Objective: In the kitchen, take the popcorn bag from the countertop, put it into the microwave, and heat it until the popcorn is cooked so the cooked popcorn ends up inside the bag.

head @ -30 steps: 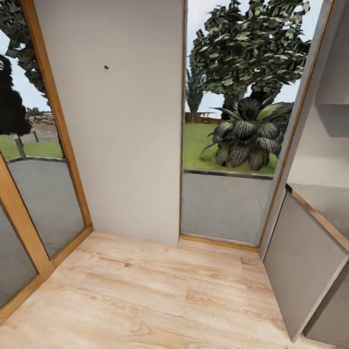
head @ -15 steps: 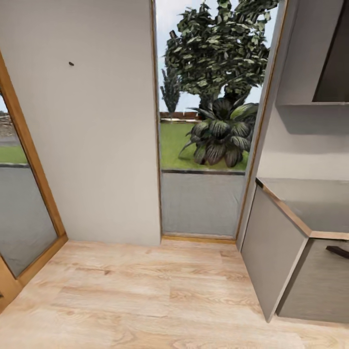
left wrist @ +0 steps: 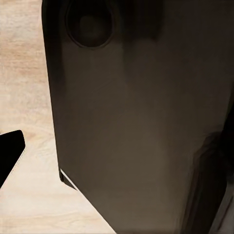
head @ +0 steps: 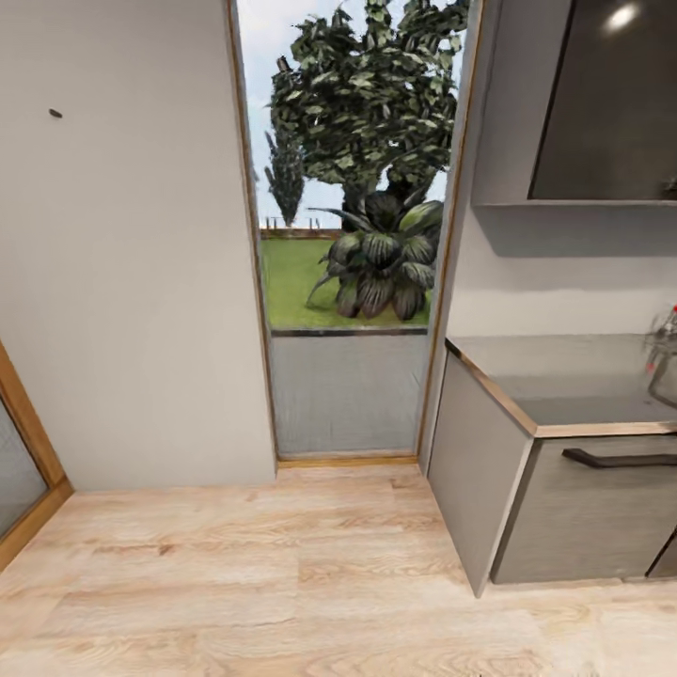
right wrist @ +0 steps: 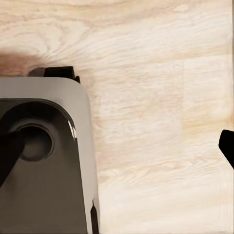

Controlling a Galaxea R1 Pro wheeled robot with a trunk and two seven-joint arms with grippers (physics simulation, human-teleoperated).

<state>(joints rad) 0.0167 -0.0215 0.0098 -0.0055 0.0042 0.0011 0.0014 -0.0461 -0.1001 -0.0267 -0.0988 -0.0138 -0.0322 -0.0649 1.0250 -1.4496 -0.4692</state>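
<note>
The popcorn bag, the microwave and the popcorn are out of view. In the head view a grey worktop with a wood-coloured edge stands at the right, over grey cabinet fronts. One dark fingertip of my left gripper shows over the wood floor in the left wrist view. One dark fingertip of my right gripper shows over the floor in the right wrist view. Neither view shows how the jaws stand.
A tall window with trees outside is straight ahead, beside a pale wall. A glossy dark wall cabinet hangs above the worktop. A glass object sits at the worktop's right. My own dark base is close to both wrists.
The whole head view has swung to the right, so the window slid left. The worktop, its drawer handle and the dark wall cabinet have come into view at the right.
</note>
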